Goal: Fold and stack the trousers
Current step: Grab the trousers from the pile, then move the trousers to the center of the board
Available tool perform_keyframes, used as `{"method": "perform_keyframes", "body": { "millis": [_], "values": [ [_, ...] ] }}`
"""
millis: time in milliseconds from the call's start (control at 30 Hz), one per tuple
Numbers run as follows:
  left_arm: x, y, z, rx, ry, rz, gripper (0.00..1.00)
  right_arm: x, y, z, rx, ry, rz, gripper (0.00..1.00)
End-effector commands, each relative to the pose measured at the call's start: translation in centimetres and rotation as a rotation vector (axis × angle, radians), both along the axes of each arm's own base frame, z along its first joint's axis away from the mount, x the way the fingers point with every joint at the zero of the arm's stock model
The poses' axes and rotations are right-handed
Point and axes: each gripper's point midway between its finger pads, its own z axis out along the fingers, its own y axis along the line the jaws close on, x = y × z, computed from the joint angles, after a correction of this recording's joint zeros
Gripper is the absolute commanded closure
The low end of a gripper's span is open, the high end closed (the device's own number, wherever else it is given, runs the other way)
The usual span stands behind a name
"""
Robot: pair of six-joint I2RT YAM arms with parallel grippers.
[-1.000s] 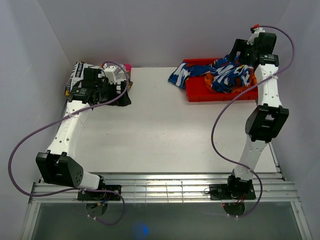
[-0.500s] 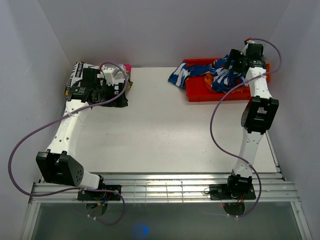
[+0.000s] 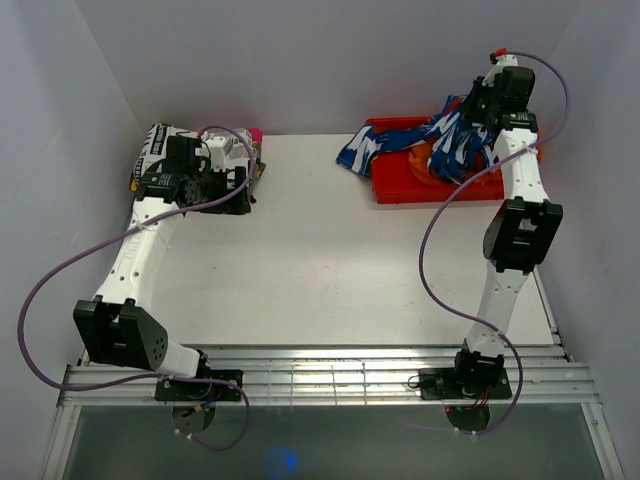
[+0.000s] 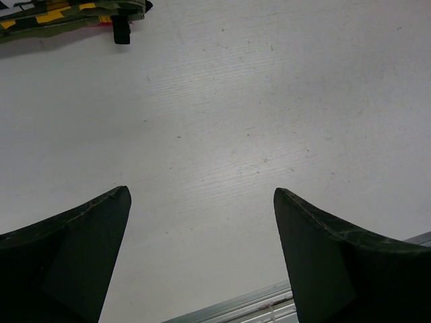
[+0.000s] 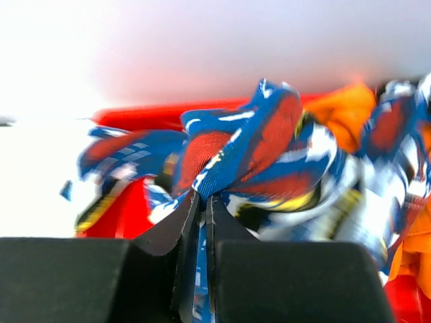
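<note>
I start with the white table [image 3: 330, 260], whose wide middle is where I judge the folding has to happen. At its far right corner sits the red bin [image 3: 395, 188], the source pile. The trousers [image 3: 455, 145] lie bunched in it, blue with white streaks. One leg hangs over the bin's left rim onto the table, and the upper bunch is raised above the bin. An orange cloth [image 5: 345, 111] lies in the bin with them, so I want only the blue fabric to come up.

At the far left corner is a folded newspaper-print cloth [image 3: 158, 148], which I take to mark the stacking spot. The left wrist view shows the edge of a green and yellow patterned cloth [image 4: 67, 15] there too.

The right gripper [image 5: 202, 202] reaches over the bin. Its fingers are pressed together on a fold of the trousers, with cloth puffing out above the pinch. A pinch near the top of the bunch lets the rest hang free as it rises.

The left gripper [image 4: 201, 202] hovers beside the stack. Its fingers are spread wide with bare table between them and nothing held, and I read it as waiting out of the way.

The step in hand is pulling the trousers out. The folding and stacking are not yet done.
</note>
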Motion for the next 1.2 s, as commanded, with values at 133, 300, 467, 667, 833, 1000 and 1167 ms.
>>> {"method": "perform_keyframes", "body": {
  "millis": [133,300,467,667,833,1000,1167],
  "values": [
    [1.6,2.0,1.9,0.008,-0.064,0.097,0.02,-9.0,5.1,26.4,0.03,-0.596,0.187,0.92],
    [2.6,4.1,3.1,-0.003,-0.088,0.173,0.04,-14.7,7.6,32.8,0.047,-0.732,0.264,0.92],
    [3.6,5.2,6.0,-0.019,-0.162,0.198,0.04,-21.1,10.8,38.6,0.08,-0.87,0.352,0.92],
    [3.7,7.1,9.7,-0.028,-0.256,0.244,0.04,-31.3,17.8,37.2,0.003,-0.915,0.565,0.92],
    [1.9,6.1,10.8,-0.053,-0.286,0.158,0.04,-34.9,23.6,22.7,0.017,-0.589,0.796,0.92],
    [1.2,6.2,10.6,-0.047,-0.288,0.159,0.04,-39.0,28.4,16.7,-0.054,-0.553,0.967,0.92],
    [0.7,6.1,10.0,-0.06,-0.267,0.155,0.04,-43.5,33.7,13.4,-0.095,-0.511,1.194,0.92]
  ]
}}
